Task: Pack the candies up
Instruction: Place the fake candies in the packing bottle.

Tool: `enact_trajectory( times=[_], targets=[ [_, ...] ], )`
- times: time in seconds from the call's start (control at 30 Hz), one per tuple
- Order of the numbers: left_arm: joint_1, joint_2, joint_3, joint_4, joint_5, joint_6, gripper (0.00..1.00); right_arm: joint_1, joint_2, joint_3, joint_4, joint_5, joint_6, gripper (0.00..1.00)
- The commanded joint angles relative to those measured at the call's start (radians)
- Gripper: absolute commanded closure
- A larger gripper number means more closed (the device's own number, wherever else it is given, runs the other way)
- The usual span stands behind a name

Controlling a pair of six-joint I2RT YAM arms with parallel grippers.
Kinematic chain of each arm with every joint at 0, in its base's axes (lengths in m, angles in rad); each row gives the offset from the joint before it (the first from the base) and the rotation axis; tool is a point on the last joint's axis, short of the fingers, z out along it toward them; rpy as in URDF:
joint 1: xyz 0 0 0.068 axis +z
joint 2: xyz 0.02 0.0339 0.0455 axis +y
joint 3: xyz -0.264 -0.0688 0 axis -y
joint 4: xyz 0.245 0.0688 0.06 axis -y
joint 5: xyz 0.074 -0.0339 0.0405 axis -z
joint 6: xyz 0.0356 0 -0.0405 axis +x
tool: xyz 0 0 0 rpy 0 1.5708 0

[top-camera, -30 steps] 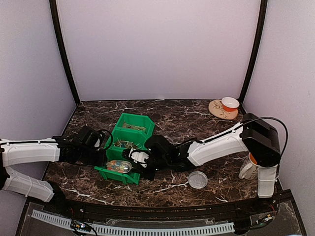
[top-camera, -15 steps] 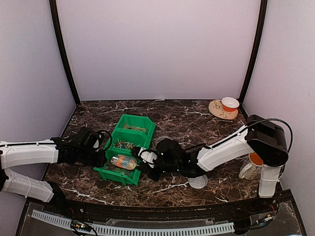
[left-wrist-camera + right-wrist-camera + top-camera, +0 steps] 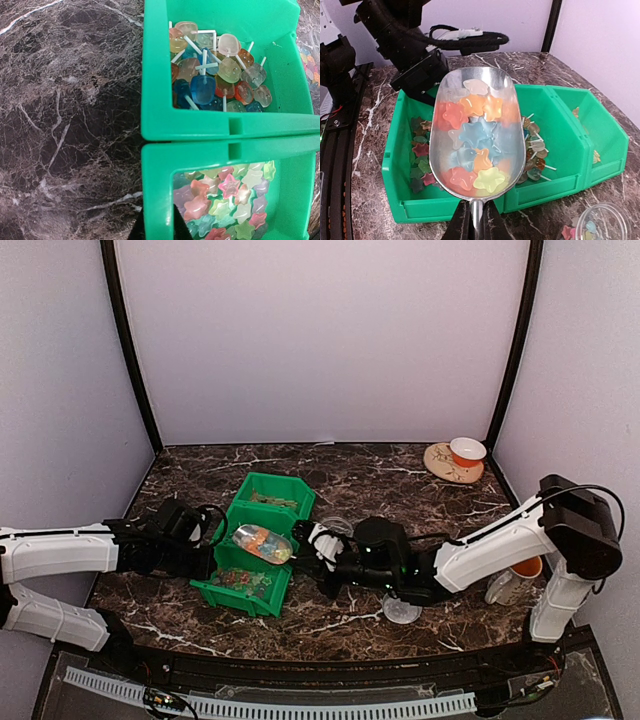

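No legible text, label, brand, number or sign in any view. None readable on the candies (image 3: 470,135) heaped in the scoop (image 3: 490,77) just ahead of the right gripper (image 3: 474,222), nor on the walls of the green bins (image 3: 200,130) directly ahead of the left gripper (image 3: 156,230). None readable on the arm housings either.

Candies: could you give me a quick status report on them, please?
Left gripper shut on green bin wall. Right gripper shut on scoop, held above the bins. Candies: scoop full of stars. Clear jar beside bins, path looks unobstructed.
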Motion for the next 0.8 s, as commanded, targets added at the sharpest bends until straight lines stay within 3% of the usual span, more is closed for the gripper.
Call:
enact_trajectory(
  times=[0.0, 0.27, 0.77],
  targets=[
    [-0.002, -0.039, 0.011, 0.098, -0.014, -0.012, 1.0, -0.009, -0.064, -0.037, 0.125, 0.092, -0.006, 1.0],
    [-0.002, -0.039, 0.01, 0.094, -0.016, -0.018, 1.0, -0.02, -0.151, -0.08, 0.065, 0.211, -0.032, 1.0],
    [-0.002, -0.026, 0.016, 0.096, -0.018, -0.016, 1.0, -0.043, -0.391, -0.067, -0.475, 0.455, 0.002, 1.0]
  ],
)
